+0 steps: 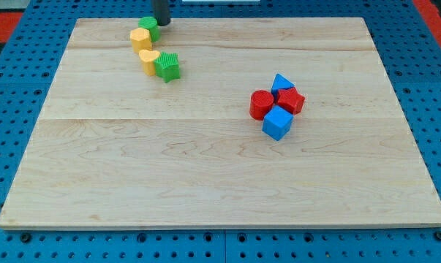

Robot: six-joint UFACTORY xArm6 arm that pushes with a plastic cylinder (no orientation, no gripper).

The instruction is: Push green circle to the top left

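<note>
My tip, a bare rod end effector holding nothing, was seen touching the green circle's right side near the tabletop's top left.

no readable text, no labels, no brands, no numbers, no signs anywhere

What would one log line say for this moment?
tip: touching green circle, its right | green circle: top left, against yellow block | red-blue cluster: right of centre
</note>
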